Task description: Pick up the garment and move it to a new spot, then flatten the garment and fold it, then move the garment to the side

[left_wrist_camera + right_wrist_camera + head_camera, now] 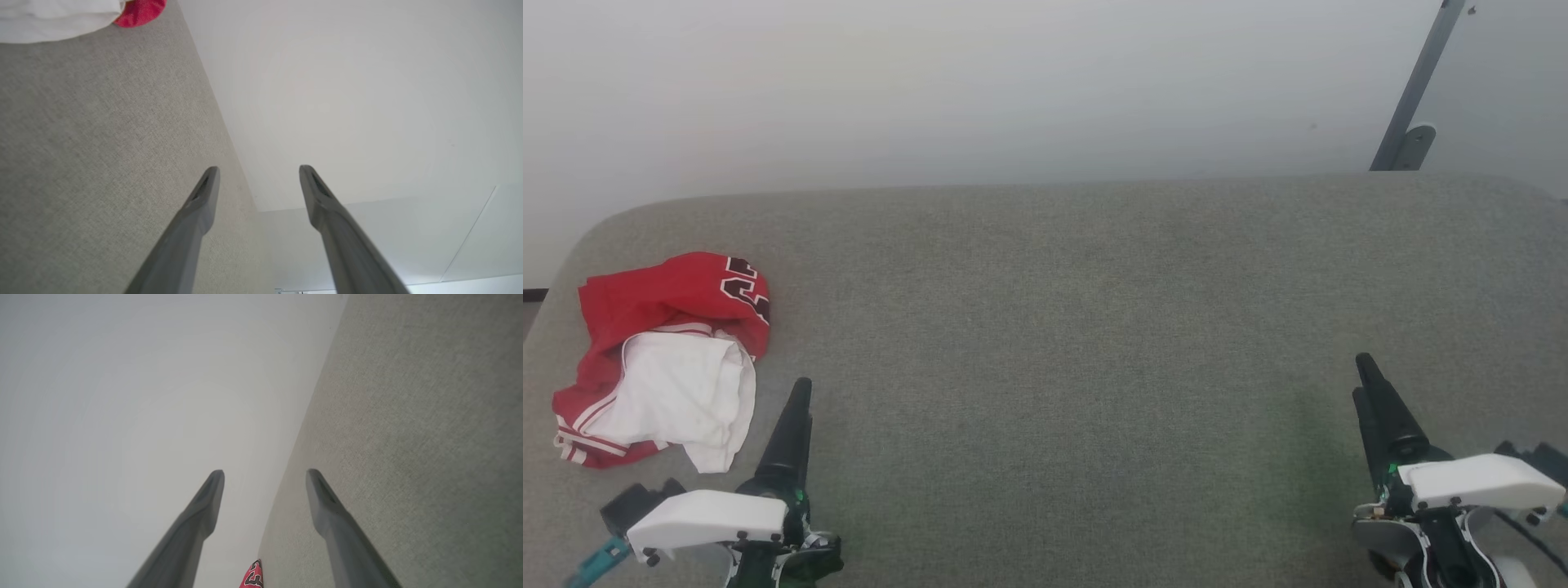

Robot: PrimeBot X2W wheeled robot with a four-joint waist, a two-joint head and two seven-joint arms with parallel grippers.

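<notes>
Your left gripper (802, 385) hangs released just beside the crumpled red basketball shorts (666, 359); your right gripper (1361, 374), also released, is well apart.

Number on the garment (663, 359) partly hidden in folds

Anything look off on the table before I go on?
Only the shorts: bunched up near the table's left end, partly inside out, white lining showing and the number creased. Left gripper and right gripper open, empty.

right end effector (264, 473): fingers spread, empty | garment (253, 576): bottom edge
</notes>
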